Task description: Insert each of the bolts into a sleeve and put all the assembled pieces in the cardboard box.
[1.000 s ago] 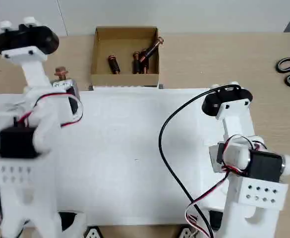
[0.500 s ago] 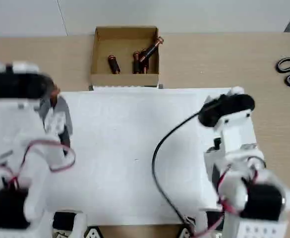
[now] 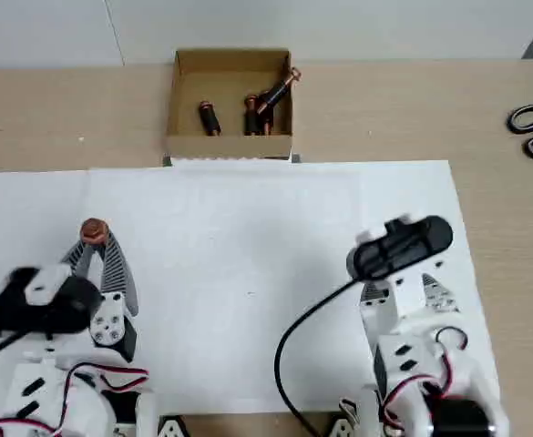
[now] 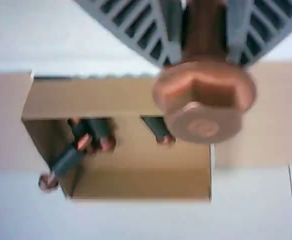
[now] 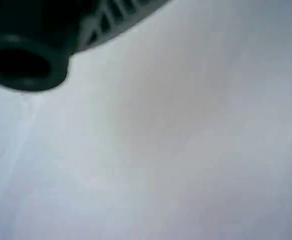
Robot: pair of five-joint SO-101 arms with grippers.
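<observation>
while over paper (image 3: 248, 237), bolt (image 3: 94, 229) in left hand (image 3: 96, 246)

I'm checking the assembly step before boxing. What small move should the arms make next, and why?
Probably swing the left gripper toward the right gripper and line its bolt up with the open end of the sleeve: both are gripped, apart, over the white sheet, not yet joined.
</observation>
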